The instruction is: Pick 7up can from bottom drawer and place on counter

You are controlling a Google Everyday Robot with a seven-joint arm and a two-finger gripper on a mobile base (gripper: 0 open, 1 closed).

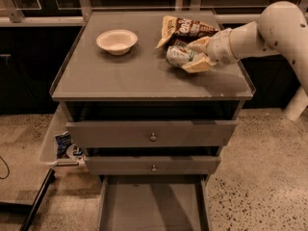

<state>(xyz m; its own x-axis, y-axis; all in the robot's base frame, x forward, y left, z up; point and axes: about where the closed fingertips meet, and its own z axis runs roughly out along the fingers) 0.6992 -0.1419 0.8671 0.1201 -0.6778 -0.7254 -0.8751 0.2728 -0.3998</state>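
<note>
The 7up can [180, 55], silver-white and green, lies on its side between the fingers [196, 66] of my gripper [193, 54], just over the right rear part of the counter [125, 76]. The gripper comes in from the right on a white arm [260, 32] and is shut on the can. The bottom drawer [153, 203] is pulled open below, and its grey floor shows bare.
A brown and cream snack bag [185, 29] lies on the counter just behind the can. A white bowl [117, 41] sits at the counter's left rear. Two upper knobbed drawers [153, 134] stand slightly open. A bin with packaging [65, 146] sits on the floor at the left.
</note>
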